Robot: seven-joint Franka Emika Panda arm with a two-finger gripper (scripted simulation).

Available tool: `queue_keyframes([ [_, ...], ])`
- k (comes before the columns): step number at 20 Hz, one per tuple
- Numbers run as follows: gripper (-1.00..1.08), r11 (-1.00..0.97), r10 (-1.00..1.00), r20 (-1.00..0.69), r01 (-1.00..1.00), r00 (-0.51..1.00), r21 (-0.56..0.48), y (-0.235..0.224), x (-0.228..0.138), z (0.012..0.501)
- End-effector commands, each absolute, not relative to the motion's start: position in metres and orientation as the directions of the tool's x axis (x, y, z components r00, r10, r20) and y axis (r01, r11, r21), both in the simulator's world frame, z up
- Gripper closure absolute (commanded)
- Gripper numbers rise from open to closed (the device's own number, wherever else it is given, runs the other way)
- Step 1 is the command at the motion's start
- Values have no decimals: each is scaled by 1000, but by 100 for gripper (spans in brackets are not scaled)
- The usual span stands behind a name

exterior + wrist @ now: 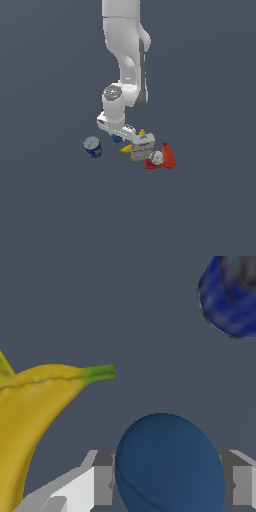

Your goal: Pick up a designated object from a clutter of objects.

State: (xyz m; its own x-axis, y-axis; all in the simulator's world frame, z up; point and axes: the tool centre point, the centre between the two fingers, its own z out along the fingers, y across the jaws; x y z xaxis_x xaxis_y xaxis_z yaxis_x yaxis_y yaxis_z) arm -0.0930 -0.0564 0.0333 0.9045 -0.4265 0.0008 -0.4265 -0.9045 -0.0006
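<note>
My claw [170, 483] low, ball [170, 466] dead between fingers [102, 483]; jaws apart, contact unclear; banana [35, 421] just beside.

One dark blue ball [170, 466] is seen. One blue can [93, 147] is counted, and one yellow banana [35, 411]. One white-grey box [143, 146] with a yellow edge is shown, and one red piece [167, 158] with a white ball beside it. Six items are counted altogether.
</note>
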Motion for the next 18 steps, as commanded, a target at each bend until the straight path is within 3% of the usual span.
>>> queue_keyframes([
  [1,108,-904,-427,1,-427,904,-1,-57,-93,33],
  [10,108,-904,-427,1,-427,904,-1,-49,-84,50],
  [18,108,-904,-427,1,-427,904,1,-30,-60,92],
])
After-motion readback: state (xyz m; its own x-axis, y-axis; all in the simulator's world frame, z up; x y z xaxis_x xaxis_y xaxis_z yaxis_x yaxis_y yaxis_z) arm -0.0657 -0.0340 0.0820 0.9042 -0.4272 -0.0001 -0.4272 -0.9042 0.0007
